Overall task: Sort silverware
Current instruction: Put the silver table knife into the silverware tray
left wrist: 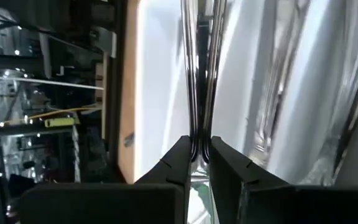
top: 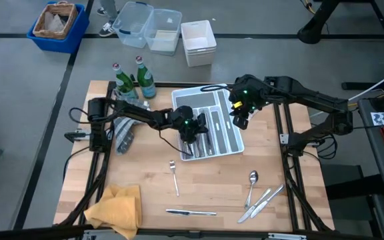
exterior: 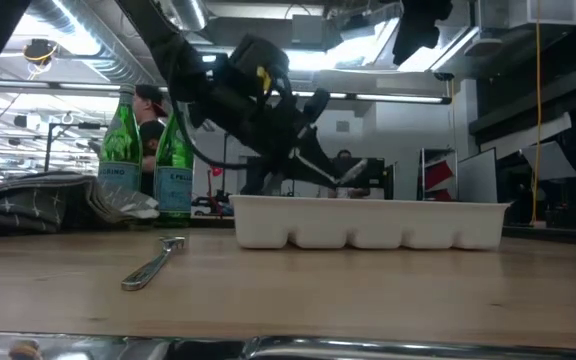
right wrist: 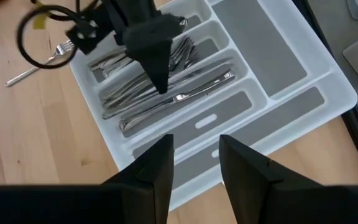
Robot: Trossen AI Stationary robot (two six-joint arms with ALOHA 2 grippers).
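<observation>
The white compartmented tray [top: 235, 143] stands mid-table with forks [right wrist: 185, 50] and a knife [right wrist: 191, 94] lying in its slots. My left gripper [top: 193, 137] reaches down into the tray's near-left slots, shut on a slim piece of silverware [left wrist: 197, 74]; which kind it is cannot be told. My right gripper [right wrist: 194, 155] hangs open above the tray's right side, holding nothing. On the bare wood lie a fork [top: 174, 177], a spoon [top: 252, 185], two knives [top: 262, 203] and one more knife [top: 191, 213]. My left gripper pinches the thin silver piece at its near end [left wrist: 199, 148] between its two fingertips. The piece runs straight on ahead of the fingers, along them, beside a white tray divider. The fingers come slanting down from the table's left. Whether the piece's far end rests in the slot is hidden.
Two green bottles [top: 131, 80] and a grey cloth [top: 124, 133] stand at the table's far left. A yellow cloth [top: 115, 207] lies at the near left corner. In the low view the fork [exterior: 153, 262] lies in front of the tray wall [exterior: 368, 225].
</observation>
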